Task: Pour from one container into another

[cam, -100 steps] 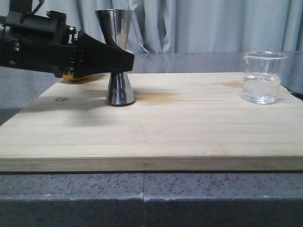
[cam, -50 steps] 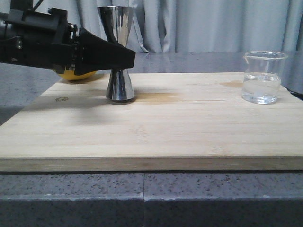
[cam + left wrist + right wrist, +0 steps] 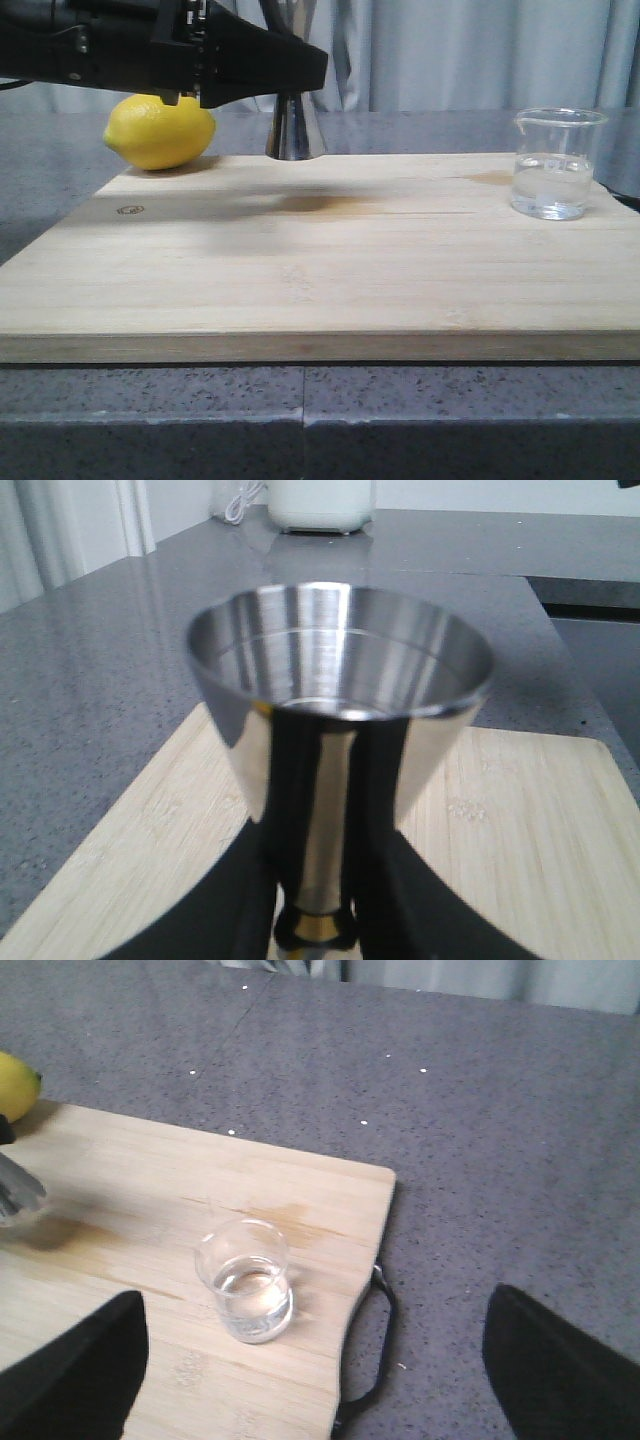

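Jigger (image 3: 295,120), steel, hourglass form, hangs clear of the wooden board (image 3: 330,270) over its far edge, left of centre; we see its lower cone and a shadow on the wood beneath it. Left tool (image 3: 300,68) grips it at the narrow waist, black fingers (image 3: 240,900) closed on either side. From the left wrist camera we look into the upper cup (image 3: 340,675): open mouth up, interior shiny, nothing we can make out inside; the gold band (image 3: 316,923) shows low between the fingers. Jigger appears upright.

Beaker (image 3: 556,163), clear glass with a pouring lip, stands on the board near its far right corner, well apart from the jigger. We note clear liquid in its lower part. In the right wrist camera the beaker (image 3: 245,1280) sits between the spread dark fingers (image 3: 75,1370) of the right tool, which hangs above it with a wide gap, touching nothing.

Lemon (image 3: 160,131), yellow, lies on the board's far left corner, under the left arm. Board rests on a grey speckled desk (image 3: 300,420); a black strap (image 3: 372,1345) curves off the board's right edge. Grey curtain (image 3: 450,50) behind
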